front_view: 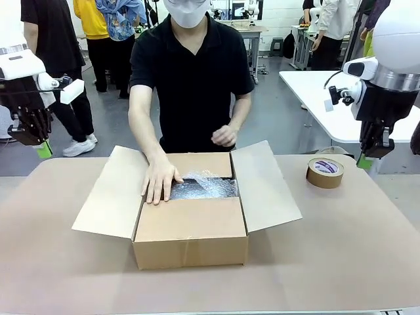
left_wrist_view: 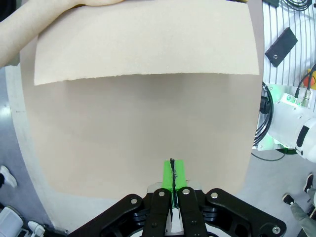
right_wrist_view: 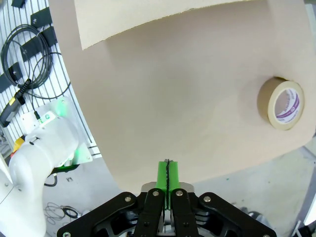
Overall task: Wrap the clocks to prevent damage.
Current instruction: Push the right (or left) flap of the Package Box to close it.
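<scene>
Front view: an open cardboard box point(front_view: 190, 230) sits in the middle of the surface point(front_view: 341, 249), its side flaps point(front_view: 108, 197) spread wide so the inside can be reached. A person's hand point(front_view: 159, 180) presses flat on the box's folded-in flaps beside the bubble wrap point(front_view: 205, 186), likely to keep them down over the contents. The clocks cannot be made out, though something dark shows beneath the wrap. The other hand point(front_view: 225, 136) hovers above the far flap. A tape roll point(front_view: 325, 172) lies to the right, well apart from the box, probably waiting for sealing. The left tool point(front_view: 39, 141) and right tool point(front_view: 366, 156) hang high at either side, out of the person's way.

Left wrist view: the green pads are pressed together on nothing, above bare surface near a side flap.

Right wrist view: the pads likewise meet on nothing. The tape roll lies flat near the surface's edge.
</scene>
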